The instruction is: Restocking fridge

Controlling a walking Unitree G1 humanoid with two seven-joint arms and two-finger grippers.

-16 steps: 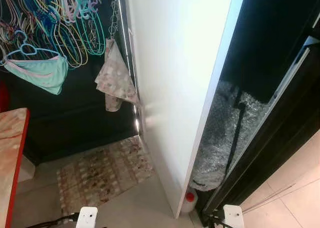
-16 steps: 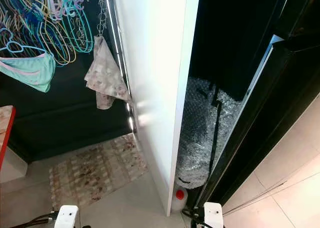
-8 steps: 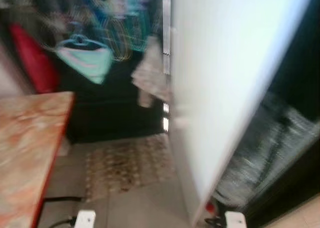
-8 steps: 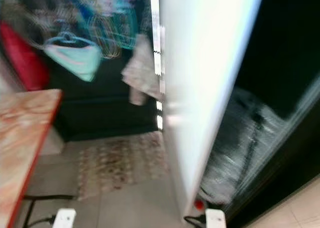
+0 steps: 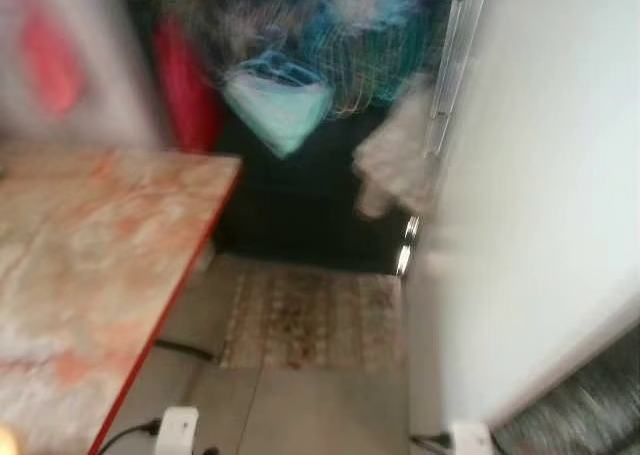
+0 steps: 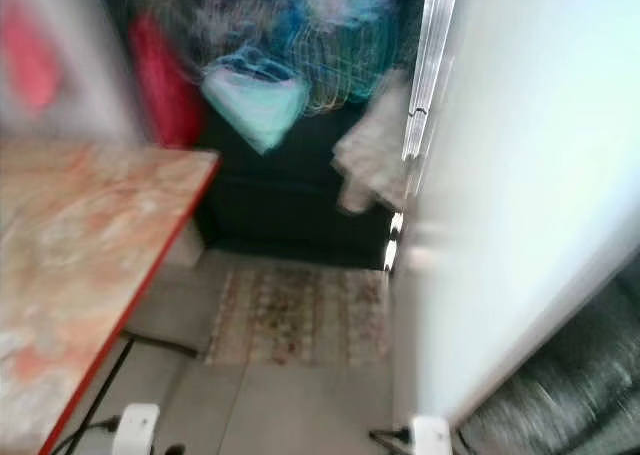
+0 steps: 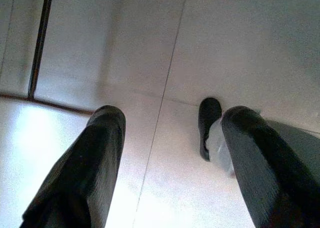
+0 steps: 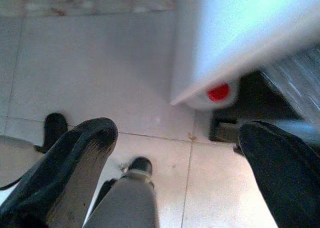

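On your left the marbled tabletop [image 5: 90, 275] has a red edge near your path; blur could let you clip it. A table leg shows beneath it. Both end effectors, left [image 7: 170, 153] and right [image 8: 175, 158], hang spread and empty. The white panel [image 5: 540, 225] stands right, beside a red-capped jug [image 8: 215, 93].

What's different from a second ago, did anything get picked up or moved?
Only the camera and both claws moved: the head swung to the robot's left, so the white panel slid right and the red-edged marble-pattern table came well into view. The picture is now blurred. Rug, hangers and cloth kept their places. Left claw and right claw hang open over the floor, empty.
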